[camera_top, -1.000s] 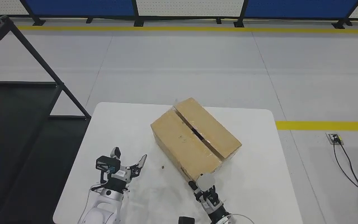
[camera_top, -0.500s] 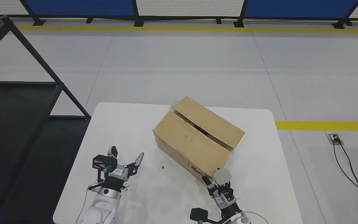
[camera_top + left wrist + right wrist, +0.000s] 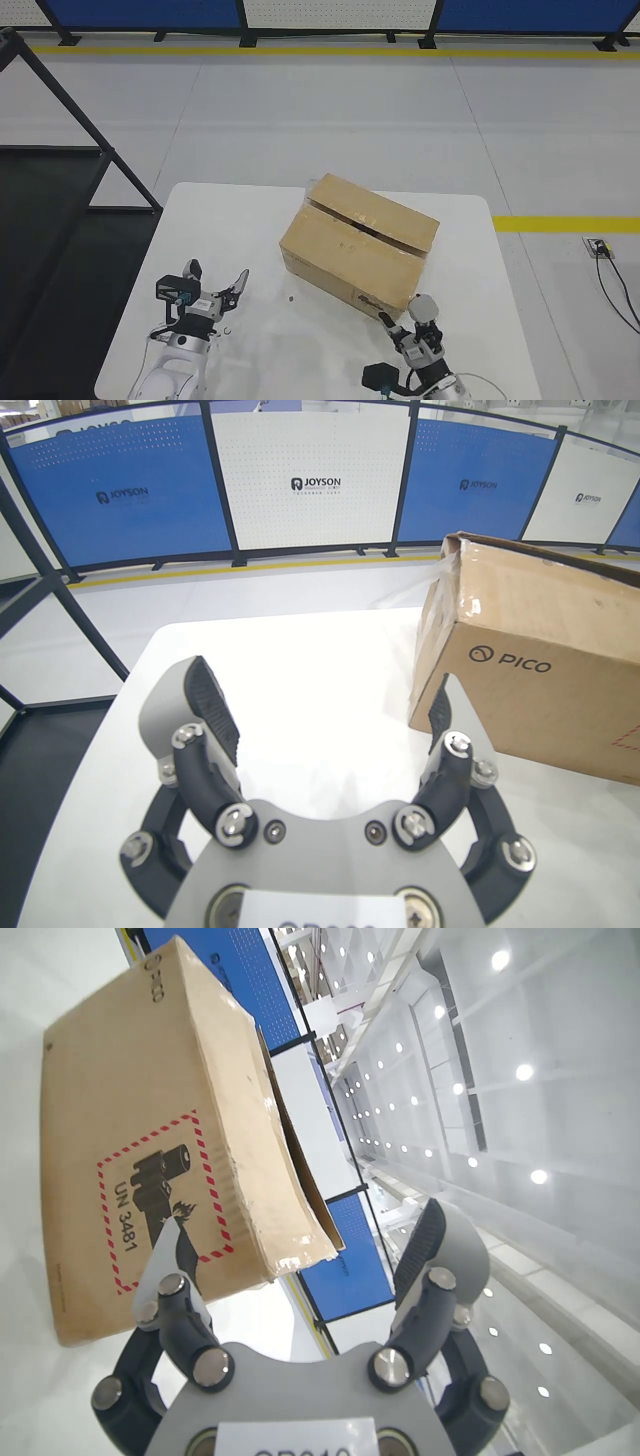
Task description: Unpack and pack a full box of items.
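Cardboard box [image 3: 360,250] sits skewed on the white tabletop [image 3: 230,215], toward the far right part. Top flaps are down, with the seam between them gaping slightly. Clear tape is peeling at one upper corner, seen in my left wrist view [image 3: 540,680].

My left jaws: spread wide, empty, over the near left of the tabletop, well apart from the box.

My right jaws: spread, empty, just beside the box's near right corner [image 3: 150,1103]. Cannot tell if a finger touches the cardboard.
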Tool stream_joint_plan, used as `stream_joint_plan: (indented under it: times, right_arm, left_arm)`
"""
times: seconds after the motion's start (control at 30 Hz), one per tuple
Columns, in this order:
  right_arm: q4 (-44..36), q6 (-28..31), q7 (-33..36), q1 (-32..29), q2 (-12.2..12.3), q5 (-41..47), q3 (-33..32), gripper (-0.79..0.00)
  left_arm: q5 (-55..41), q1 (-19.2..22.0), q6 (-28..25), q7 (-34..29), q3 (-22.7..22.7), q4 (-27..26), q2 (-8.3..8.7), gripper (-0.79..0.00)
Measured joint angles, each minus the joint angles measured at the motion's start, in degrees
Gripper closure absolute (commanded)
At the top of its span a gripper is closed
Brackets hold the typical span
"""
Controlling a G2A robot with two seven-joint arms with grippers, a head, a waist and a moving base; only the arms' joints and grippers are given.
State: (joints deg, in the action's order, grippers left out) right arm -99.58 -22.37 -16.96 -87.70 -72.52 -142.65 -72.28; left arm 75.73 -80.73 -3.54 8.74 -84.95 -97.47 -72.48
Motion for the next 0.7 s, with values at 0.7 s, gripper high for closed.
stream_joint_plan:
  times: [0.7]
  right_arm:
    - [-4.85,19.5,-8.5,1.66,0.53,37.95,-7.91,-0.785]
  left_arm:
    - [0.22,-0.54,-0.27,-0.21,-0.71,-0.62,0.03,-0.785]
